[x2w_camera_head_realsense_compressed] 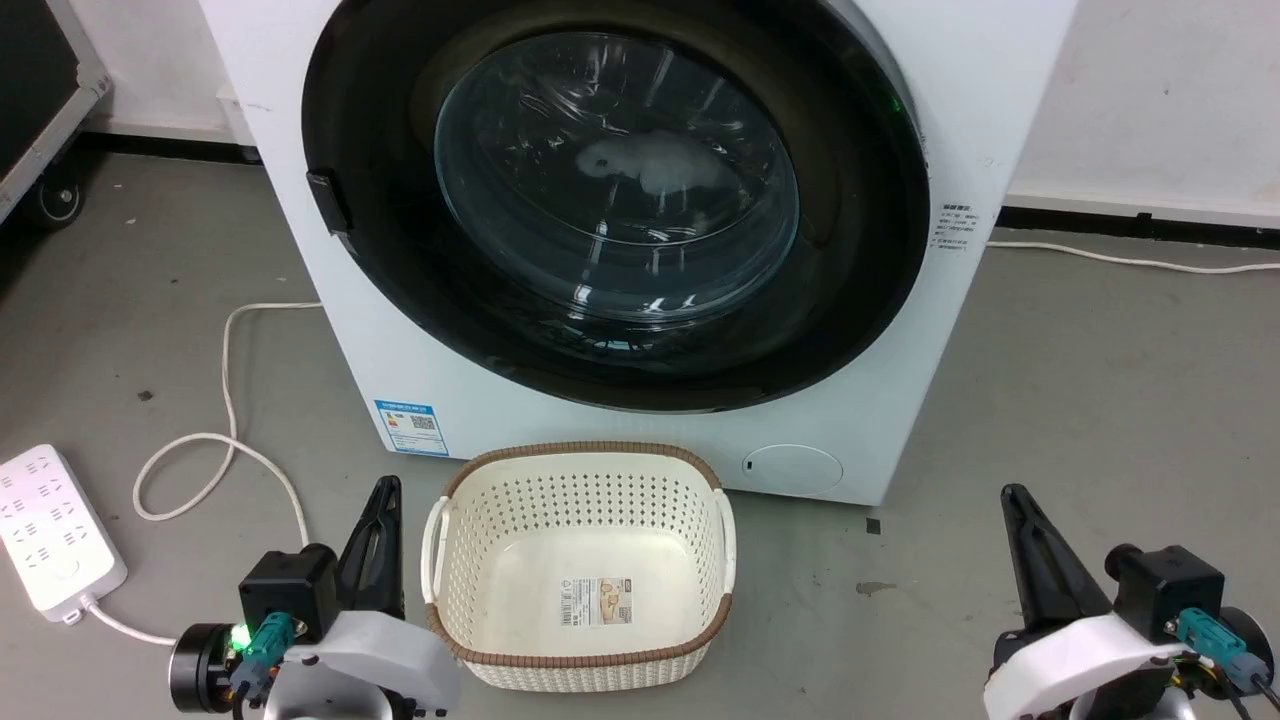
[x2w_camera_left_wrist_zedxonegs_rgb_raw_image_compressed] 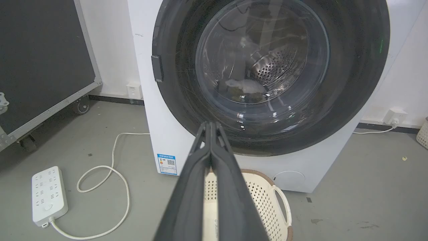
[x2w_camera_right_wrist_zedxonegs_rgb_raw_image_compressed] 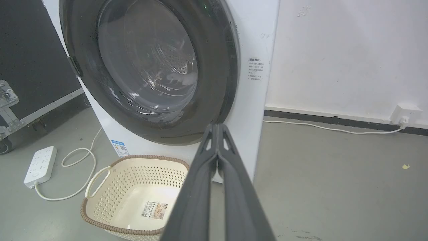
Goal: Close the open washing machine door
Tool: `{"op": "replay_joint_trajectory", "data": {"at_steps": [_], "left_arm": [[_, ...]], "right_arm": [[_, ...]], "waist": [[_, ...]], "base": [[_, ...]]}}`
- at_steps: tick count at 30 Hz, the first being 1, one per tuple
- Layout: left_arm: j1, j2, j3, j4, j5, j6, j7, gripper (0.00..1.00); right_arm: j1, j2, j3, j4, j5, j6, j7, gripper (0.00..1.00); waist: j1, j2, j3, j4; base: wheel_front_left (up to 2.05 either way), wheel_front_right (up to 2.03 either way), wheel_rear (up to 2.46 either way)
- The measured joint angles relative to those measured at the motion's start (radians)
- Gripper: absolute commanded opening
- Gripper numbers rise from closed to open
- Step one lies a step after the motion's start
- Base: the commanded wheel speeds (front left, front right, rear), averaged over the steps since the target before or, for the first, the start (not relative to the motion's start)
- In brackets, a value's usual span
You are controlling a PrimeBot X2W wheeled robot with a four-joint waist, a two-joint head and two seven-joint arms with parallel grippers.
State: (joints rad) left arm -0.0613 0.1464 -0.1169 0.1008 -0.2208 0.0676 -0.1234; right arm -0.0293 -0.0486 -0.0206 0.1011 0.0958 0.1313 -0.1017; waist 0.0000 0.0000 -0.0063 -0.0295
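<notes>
Floor (x2w_camera_head_realsense_compressed: 1100, 400): grey, carries everything.
Wall (x2w_camera_right_wrist_zedxonegs_rgb_raw_image_compressed: 334, 50): white, behind the machine, dark strip along the bottom.
Washing machine (x2w_camera_head_realsense_compressed: 960, 100): white front-loader, standing on the floor against the wall, front facing the robot.
Door (x2w_camera_head_realsense_compressed: 620, 180): round, black, with a bulging glass window. It lies flat against the machine's front and covers the drum opening, latch tab on its left edge. A pale lump shows through the glass; cannot tell what it is.
Black case (x2w_camera_left_wrist_zedxonegs_rgb_raw_image_compressed: 40, 60): on wheels, left of the machine.
Basket (x2w_camera_head_realsense_compressed: 585, 447): cream, perforated, brown rim, on the floor just in front of the machine, sticker on its bottom.
Power strip (x2w_camera_head_realsense_compressed: 50, 525): white, on the floor at left, well apart from the basket.
Cable (x2w_camera_head_realsense_compressed: 225, 400): white, looped between strip and machine.
Left pincer (x2w_camera_left_wrist_zedxonegs_rgb_raw_image_compressed: 210, 127): fingers pressed together, low, just left of the basket, apart from the door.
Right pincer (x2w_camera_right_wrist_zedxonegs_rgb_raw_image_compressed: 217, 127): fingers pressed together, low at right, apart from the door.
Round cover (x2w_camera_head_realsense_compressed: 795, 468): white, bottom right of the machine front.
Blue label (x2w_camera_head_realsense_compressed: 411, 427): bottom left of the machine front.
</notes>
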Motion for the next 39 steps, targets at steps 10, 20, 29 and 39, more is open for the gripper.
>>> {"op": "replay_joint_trajectory", "data": {"at_steps": [10,20,29,39], "left_arm": [[0.003,-0.009,0.012,-0.012,0.029,-0.006,0.015,0.00],[0.007,-0.022,0.030,-0.025,0.056,-0.018,0.028,0.00],[0.018,-0.035,0.041,-0.034,0.081,-0.023,0.045,0.00],[0.022,-0.046,0.060,-0.049,0.114,-0.035,0.063,0.00]], "right_arm": [[0.000,0.000,0.002,-0.012,-0.014,0.000,0.012,0.00],[0.000,0.000,0.005,-0.023,-0.026,0.000,0.025,0.00],[0.001,0.000,0.008,-0.035,-0.035,0.000,0.036,0.00],[0.001,0.000,0.010,-0.048,-0.046,0.000,0.052,0.00]], "waist": [[0.0000,0.0000,0.001,0.004],[0.0000,0.0000,0.002,0.008],[0.0000,0.0000,0.002,0.011],[0.0000,0.0000,0.003,0.016]], "base": [[0.00,0.00,0.00],[0.00,0.00,0.00],[0.00,0.00,0.00],[0.00,0.00,0.00]]}}
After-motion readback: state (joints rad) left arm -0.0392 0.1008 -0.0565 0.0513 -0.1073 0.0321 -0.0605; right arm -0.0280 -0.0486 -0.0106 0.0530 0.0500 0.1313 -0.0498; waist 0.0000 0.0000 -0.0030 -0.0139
